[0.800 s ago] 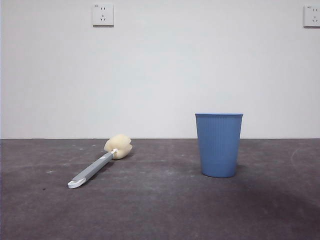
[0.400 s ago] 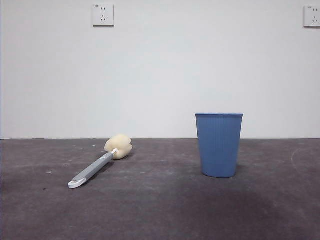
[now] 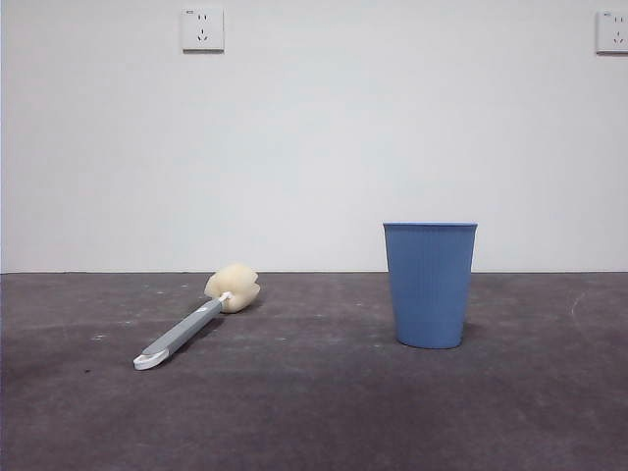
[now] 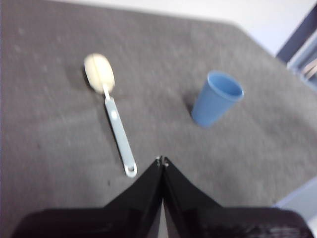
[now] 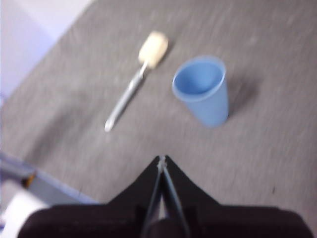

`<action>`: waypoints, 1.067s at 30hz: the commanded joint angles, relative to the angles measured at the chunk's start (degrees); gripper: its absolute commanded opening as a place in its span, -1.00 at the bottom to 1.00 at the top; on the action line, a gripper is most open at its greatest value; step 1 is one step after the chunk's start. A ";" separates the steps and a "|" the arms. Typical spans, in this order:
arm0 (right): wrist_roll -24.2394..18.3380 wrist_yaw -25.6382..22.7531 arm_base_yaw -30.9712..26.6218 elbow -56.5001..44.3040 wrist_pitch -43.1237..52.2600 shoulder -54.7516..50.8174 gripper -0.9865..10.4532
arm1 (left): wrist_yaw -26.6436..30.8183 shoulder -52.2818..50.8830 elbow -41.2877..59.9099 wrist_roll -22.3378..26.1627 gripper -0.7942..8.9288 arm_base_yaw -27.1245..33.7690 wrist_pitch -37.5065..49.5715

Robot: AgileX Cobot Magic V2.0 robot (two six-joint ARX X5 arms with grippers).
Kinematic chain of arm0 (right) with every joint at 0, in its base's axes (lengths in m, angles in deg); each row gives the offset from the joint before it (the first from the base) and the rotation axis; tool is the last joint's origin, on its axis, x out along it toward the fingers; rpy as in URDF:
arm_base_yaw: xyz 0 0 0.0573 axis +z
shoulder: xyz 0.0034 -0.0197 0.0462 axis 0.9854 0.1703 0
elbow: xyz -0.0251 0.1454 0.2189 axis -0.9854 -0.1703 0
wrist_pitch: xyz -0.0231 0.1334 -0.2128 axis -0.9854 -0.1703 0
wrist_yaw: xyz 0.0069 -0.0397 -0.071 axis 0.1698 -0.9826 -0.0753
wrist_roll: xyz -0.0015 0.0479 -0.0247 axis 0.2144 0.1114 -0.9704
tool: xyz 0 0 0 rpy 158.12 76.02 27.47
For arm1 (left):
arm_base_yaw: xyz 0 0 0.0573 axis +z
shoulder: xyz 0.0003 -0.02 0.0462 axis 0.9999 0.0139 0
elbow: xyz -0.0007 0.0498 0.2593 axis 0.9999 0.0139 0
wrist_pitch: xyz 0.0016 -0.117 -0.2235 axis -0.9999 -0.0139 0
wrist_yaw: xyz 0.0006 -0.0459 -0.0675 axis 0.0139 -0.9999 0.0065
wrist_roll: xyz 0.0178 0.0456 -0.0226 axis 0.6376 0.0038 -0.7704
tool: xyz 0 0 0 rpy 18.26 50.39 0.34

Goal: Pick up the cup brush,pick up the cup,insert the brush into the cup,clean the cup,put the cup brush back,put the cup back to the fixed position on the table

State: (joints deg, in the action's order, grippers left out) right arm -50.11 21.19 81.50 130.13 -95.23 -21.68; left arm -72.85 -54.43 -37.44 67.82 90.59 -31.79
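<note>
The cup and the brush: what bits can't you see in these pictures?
- Inside of the cup: the front view is level with it, so its own wall hides it. The right wrist view looks in, but blur hides the bottom.
- Underside of the brush: it lies on the table in every view.
- Fine ribs on the cup: blurred away in both wrist views.
- Left tool and right tool: absent from the front view.

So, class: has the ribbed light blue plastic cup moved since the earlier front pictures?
No. The ribbed light blue plastic cup stands at the same spot right of centre in the front view.
</note>
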 commanded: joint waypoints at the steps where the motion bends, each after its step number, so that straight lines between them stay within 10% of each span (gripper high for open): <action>1: -4.55 -0.07 1.20 1.14 -4.04 1.18 -0.85 | -0.31 2.12 -2.89 5.84 -0.85 -0.42 -5.57; 9: -5.27 -0.37 2.25 1.14 -5.86 1.77 -0.71 | 0.09 4.98 -5.75 7.89 -0.80 -0.66 -11.61; 16: -3.50 -0.37 2.25 1.14 -5.92 1.77 0.24 | 0.02 5.16 -5.75 7.76 0.21 -0.68 -12.28; 32: -3.10 -0.35 2.25 1.14 -5.92 2.03 0.22 | -0.13 10.60 -5.81 6.99 0.20 -2.12 -9.57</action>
State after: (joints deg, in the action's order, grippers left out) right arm -53.39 20.99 83.66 131.10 -101.48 -19.73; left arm -72.80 -44.48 -43.06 74.61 88.91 -42.56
